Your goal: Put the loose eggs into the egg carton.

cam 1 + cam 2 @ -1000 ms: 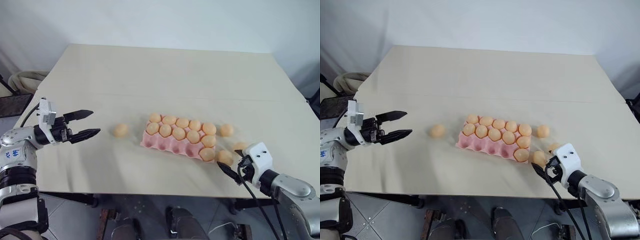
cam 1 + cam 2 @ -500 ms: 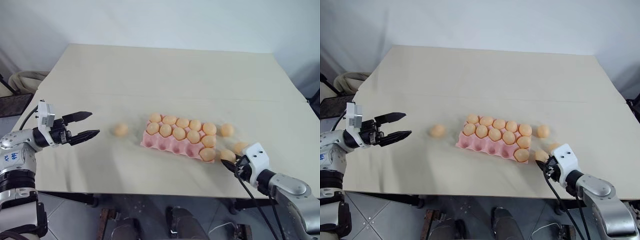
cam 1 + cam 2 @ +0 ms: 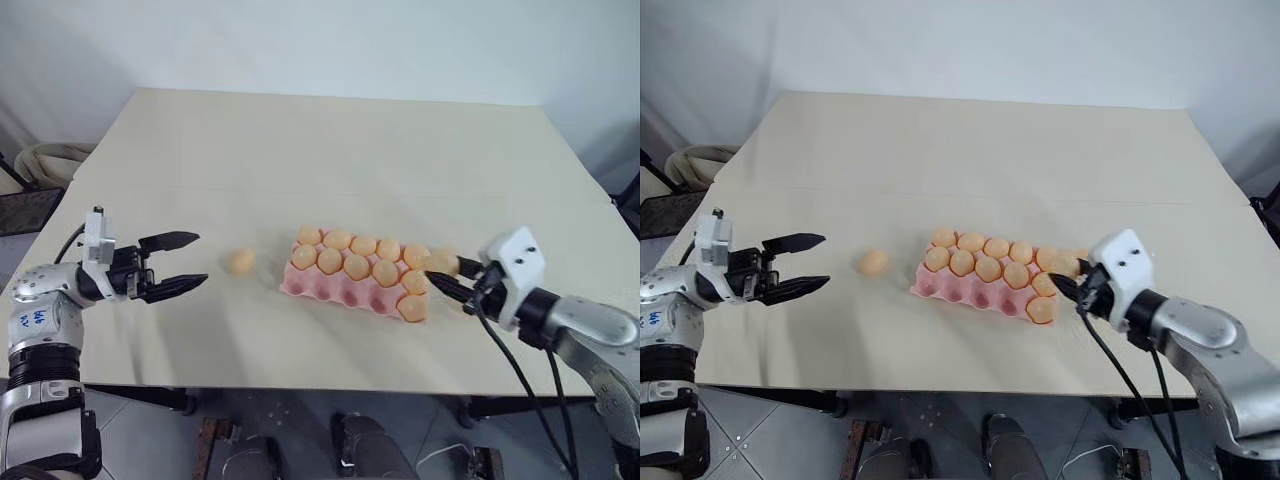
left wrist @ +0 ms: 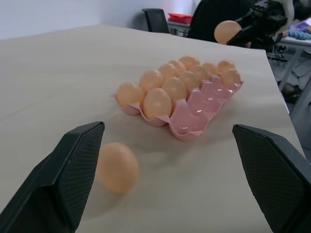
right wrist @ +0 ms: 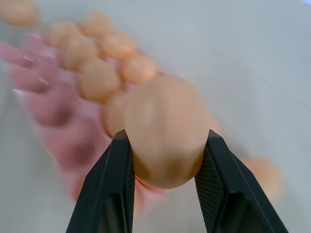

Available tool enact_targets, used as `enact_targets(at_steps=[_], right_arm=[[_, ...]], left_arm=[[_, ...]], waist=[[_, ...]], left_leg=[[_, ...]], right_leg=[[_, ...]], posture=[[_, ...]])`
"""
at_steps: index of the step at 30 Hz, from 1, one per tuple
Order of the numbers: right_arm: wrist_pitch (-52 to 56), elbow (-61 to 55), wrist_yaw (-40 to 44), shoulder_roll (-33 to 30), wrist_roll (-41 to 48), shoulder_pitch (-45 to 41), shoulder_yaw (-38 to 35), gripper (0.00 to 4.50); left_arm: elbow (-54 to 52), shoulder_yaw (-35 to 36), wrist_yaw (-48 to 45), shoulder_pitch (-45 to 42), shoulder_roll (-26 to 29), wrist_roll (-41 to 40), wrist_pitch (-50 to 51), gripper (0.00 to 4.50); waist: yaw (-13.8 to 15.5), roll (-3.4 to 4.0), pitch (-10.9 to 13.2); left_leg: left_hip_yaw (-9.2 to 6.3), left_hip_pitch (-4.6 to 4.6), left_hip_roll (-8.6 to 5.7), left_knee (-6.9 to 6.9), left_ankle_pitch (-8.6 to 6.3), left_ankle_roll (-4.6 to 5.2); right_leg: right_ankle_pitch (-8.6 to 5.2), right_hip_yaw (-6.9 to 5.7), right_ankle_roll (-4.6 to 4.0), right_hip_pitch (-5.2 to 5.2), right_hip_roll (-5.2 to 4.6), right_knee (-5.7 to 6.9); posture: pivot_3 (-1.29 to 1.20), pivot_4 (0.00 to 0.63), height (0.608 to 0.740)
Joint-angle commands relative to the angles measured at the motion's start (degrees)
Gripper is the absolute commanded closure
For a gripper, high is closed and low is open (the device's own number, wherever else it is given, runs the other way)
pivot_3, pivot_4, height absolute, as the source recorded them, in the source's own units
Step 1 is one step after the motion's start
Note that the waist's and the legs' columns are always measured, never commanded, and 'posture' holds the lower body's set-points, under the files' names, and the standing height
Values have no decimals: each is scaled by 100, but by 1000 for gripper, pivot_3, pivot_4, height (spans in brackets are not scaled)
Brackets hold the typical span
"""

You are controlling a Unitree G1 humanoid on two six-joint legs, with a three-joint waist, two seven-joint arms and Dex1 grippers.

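Eggs here are all the same smooth pale orange-tan ovals, and the egg carton (image 3: pixel 345 288) is a flat pink moulded tray with round cups, most of them already filled, while the row of cups nearest the robot sits mostly bare. The right gripper (image 3: pixel 446 278) is clamped on 1 egg (image 5: pixel 165 128), lifted off the table (image 3: pixel 330 150) and hanging right at the carton's right-hand end. The right wrist view shows that grip best: both black fingers (image 5: pixel 116 179) press the sides of the egg, with the carton blurred just beyond it and another loose egg (image 5: pixel 265 177) off to one side on the table. In the head views that held egg nearly blends in with the carton's eggs.

The left gripper (image 3: pixel 178 264) is spread wide with nothing in it, pointing toward the carton. 1 loose egg (image 3: pixel 240 261) lies on the table between its fingertips and the carton, near both but touching neither. The left wrist view looks straight along the 2 spread fingers (image 4: pixel 73 167): that egg sits just ahead of one finger, the carton behind it, and far back you can spot the right gripper holding its egg up in the air.
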Motion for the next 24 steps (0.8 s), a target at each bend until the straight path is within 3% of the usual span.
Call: enact_targets(at_steps=[1,6,14,23,24], right_arm=[[221,57,-68,109,-13,-403,546,3200],[204,334,113,84,-237,-626,1267,3200],[117,677,237,105,-528,-872,1663,3200],[261,523,396,-42,-493,-889,1565,156],[278,489,419,-65,-458,-893,1518,28]], left_arm=[[-238,-234,-645,51,102,-128,-369,0],[-408,-600,-645,127,190,-457,-556,0],[-784,-847,-645,162,211,-1073,-489,0],[-816,-1012,-645,150,245,-1328,-414,0],[-825,-1048,-645,150,250,-1355,-412,0]], waist=[[4,0,0],[7,0,0],[0,1,0],[2,1,0],[3,1,0]], left_leg=[[0,-3,0,0,0,-1],[0,-15,1,3,5,-11],[3,-20,0,9,5,-12],[-1,-18,1,9,6,-14],[-1,-18,0,9,6,-14]], right_leg=[[0,0,0,-2,-1,-1],[0,-1,0,-9,-3,-6],[0,-1,2,-11,-3,-6],[0,-3,2,-11,-1,-5],[0,-2,2,-11,-3,-5]], posture=[[0,150,740],[0,150,740],[0,150,740],[0,150,740],[0,150,740]])
